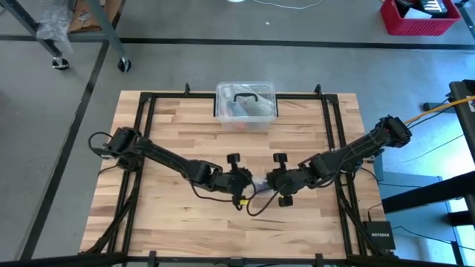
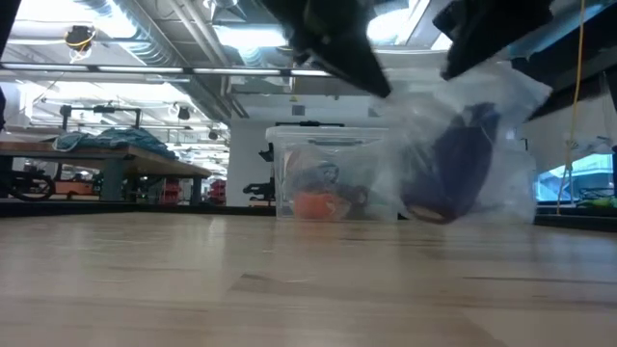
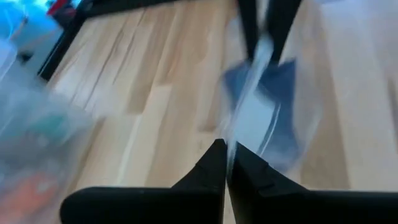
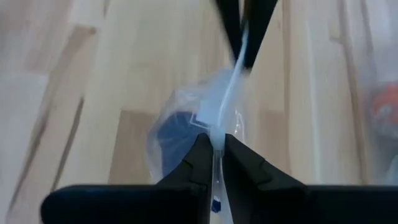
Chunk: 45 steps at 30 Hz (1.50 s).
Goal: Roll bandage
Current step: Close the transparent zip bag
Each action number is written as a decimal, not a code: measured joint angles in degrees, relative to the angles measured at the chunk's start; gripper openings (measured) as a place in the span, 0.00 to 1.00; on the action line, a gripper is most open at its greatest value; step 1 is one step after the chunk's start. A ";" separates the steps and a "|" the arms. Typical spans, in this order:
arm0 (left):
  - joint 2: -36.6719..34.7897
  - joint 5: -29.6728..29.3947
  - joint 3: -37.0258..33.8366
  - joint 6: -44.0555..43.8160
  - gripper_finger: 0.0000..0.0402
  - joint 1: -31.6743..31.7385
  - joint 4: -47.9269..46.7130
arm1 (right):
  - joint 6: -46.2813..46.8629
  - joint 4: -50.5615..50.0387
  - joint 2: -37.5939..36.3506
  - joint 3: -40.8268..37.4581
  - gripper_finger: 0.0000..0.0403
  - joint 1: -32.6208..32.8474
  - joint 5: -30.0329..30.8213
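Between the left gripper [image 3: 225, 163] and right gripper [image 4: 213, 151], both pinching the crinkled clear plastic wrapper [image 2: 482, 145], hangs the soft, light navy-purple fabric bandage [image 2: 453, 164], likely floppy; best grasped at one end.

Clear lidded box [image 1: 246, 104] at wooden table [image 1: 178, 133] far edge.

- Left gripper [image 1: 251, 185] — reaching in from the table's left edge, raised over the middle, fingers pinched together.
- Right gripper [image 1: 269, 182] — coming from the right edge, facing it, fingers likewise clamped.
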 joint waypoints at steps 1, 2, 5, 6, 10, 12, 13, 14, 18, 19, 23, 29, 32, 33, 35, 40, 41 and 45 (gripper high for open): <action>-0.22 -0.21 0.00 -0.80 0.00 0.03 -1.61 | 0.58 -1.16 0.00 0.00 0.08 0.02 -0.15; -0.48 -0.48 0.00 -1.82 0.00 0.00 -3.13 | 1.04 -2.39 0.00 0.00 0.08 0.05 -0.46; -0.84 -2.01 -0.02 -2.99 0.00 -0.38 -5.71 | 2.30 -5.50 -0.31 -0.02 0.08 0.16 -1.10; -0.89 -2.20 -0.02 -3.08 0.00 -0.48 -6.17 | 2.46 -5.96 -0.39 -0.01 0.08 0.17 -1.22; -0.91 -2.03 -0.02 -2.93 0.00 -0.65 -6.26 | 2.64 -7.49 -0.62 0.00 0.08 0.13 -1.19; -1.02 -1.89 -0.02 -2.91 0.00 -1.13 -4.36 | 2.79 -6.96 -0.76 0.02 0.08 0.11 -1.23; -1.07 -1.89 -0.02 -2.98 0.00 -1.37 -2.72 | 2.78 -6.76 -0.76 0.02 0.08 0.11 -1.24; -1.09 -1.89 -0.02 -3.12 0.01 -1.61 -0.48 | 2.71 -6.58 -0.76 0.03 0.08 0.11 -1.25; -1.05 -1.52 -0.02 -0.06 0.06 -2.35 8.68 | 2.68 -6.12 -0.76 0.04 0.08 0.11 -1.25; -0.82 -1.38 0.00 0.93 0.09 -2.25 10.53 | 2.68 -6.08 -0.76 0.04 0.08 0.11 -1.27; 1.51 3.05 0.01 2.89 0.22 -0.33 15.64 | 2.66 -5.94 -0.76 0.04 0.08 0.09 -1.27; 3.99 6.63 0.00 5.51 0.33 1.59 17.88 | 2.53 -5.62 -0.76 0.04 0.08 0.09 -0.77; 4.19 7.39 0.00 5.90 0.33 1.65 17.96 | 2.53 -5.43 -0.76 0.04 0.08 0.09 -0.77; 4.19 7.73 0.00 5.91 0.32 1.65 18.13 | 2.45 -5.42 -0.76 0.04 0.08 0.09 -0.76; 4.16 7.79 0.00 5.91 0.29 1.65 18.37 | 2.25 -5.17 -0.76 0.04 0.08 0.09 -0.51; 5.05 7.86 0.00 5.97 0.20 1.65 18.30 | 2.20 -4.27 -0.76 0.04 0.08 0.09 -0.31; 5.13 7.86 -0.02 6.01 0.18 1.69 18.03 | 2.20 -4.06 -0.76 0.04 0.08 0.07 -0.31; 4.73 7.84 -0.02 6.17 0.11 1.71 18.53 | 2.21 -3.68 -0.76 0.04 0.08 0.07 -0.27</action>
